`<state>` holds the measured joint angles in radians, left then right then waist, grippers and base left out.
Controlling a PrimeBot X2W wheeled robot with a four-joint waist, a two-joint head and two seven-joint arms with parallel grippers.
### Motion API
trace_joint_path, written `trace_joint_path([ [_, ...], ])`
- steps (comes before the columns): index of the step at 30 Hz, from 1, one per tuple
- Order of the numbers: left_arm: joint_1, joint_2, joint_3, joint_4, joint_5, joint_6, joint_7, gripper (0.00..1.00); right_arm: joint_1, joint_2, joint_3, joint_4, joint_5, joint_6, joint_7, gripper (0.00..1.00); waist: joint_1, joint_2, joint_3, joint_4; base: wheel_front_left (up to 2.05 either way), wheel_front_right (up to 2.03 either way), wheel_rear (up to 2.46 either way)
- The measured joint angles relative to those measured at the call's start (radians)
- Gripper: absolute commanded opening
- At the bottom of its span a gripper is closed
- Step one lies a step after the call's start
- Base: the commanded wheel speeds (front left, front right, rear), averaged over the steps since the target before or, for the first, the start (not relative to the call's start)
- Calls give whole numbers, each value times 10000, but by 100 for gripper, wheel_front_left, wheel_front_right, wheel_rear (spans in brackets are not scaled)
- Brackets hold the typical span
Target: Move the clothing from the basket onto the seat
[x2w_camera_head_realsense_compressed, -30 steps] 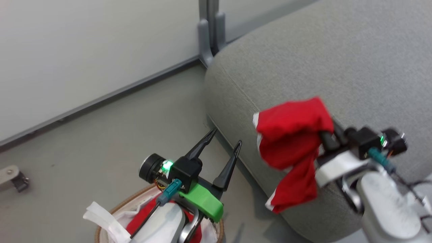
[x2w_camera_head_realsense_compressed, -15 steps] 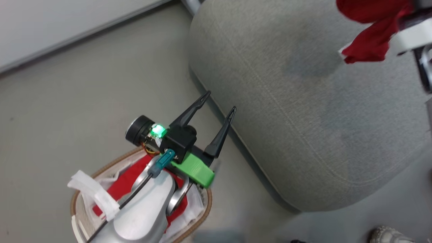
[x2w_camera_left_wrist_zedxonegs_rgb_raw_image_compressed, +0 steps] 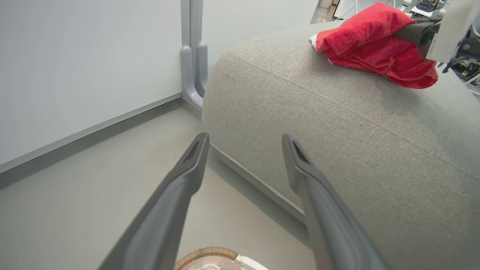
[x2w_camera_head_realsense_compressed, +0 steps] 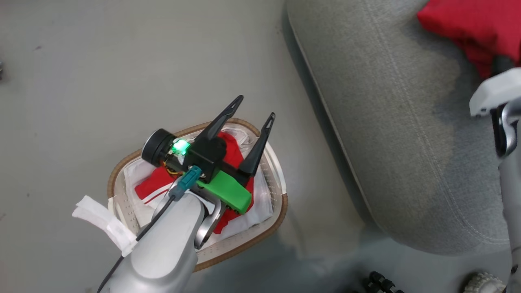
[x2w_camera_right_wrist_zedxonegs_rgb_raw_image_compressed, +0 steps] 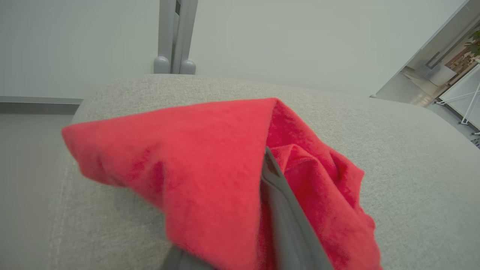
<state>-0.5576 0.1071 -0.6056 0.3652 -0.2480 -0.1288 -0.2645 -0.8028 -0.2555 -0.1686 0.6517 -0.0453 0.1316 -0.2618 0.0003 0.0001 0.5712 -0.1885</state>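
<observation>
One red garment [x2w_camera_right_wrist_zedxonegs_rgb_raw_image_compressed: 210, 157] on the seat [x2w_camera_right_wrist_zedxonegs_rgb_raw_image_compressed: 412, 168], pinched around the right fingers [x2w_camera_right_wrist_zedxonegs_rgb_raw_image_compressed: 281, 213]; left fingers [x2w_camera_head_realsense_compressed: 258, 142] spread, empty, above the basket [x2w_camera_head_realsense_compressed: 244, 243].

No legible text, labels or numbers.

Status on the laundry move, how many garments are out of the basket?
Done: one red garment is out of the basket and lying on the seat. In hand: the right gripper is buried in that garment; whether it has let go is unclear. Remaining: the second red garment sits in the basket, under the open, empty left gripper.
</observation>
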Motion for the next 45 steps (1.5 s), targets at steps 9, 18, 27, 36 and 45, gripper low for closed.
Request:
trace_joint_path([
  [9,776,-238,1045,265,-71,-2,0,100,2681,138,2,-1501,401,-2,0,100,-1,0,-693,436,0,0,0],
  [18,2138,-343,3166,234,144,15,0,100,4227,673,1283,-3016,1158,-2,0,100,-2,0,-1994,711,0,0,0],
  [27,3489,-483,5173,182,593,157,0,100,4800,1430,2232,-3396,1317,-2,0,100,-3,0,-3201,1550,0,0,0],
  [36,4795,-525,6533,-157,1001,192,0,100,5724,1768,2276,-3162,1507,-2,0,100,-3,-1,-4255,2376,0,0,0],
  [45,5707,-554,6824,-500,796,151,0,100,6326,1877,2199,-3045,1499,-2,0,100,-3,-1,-4952,2738,0,0,0],
])
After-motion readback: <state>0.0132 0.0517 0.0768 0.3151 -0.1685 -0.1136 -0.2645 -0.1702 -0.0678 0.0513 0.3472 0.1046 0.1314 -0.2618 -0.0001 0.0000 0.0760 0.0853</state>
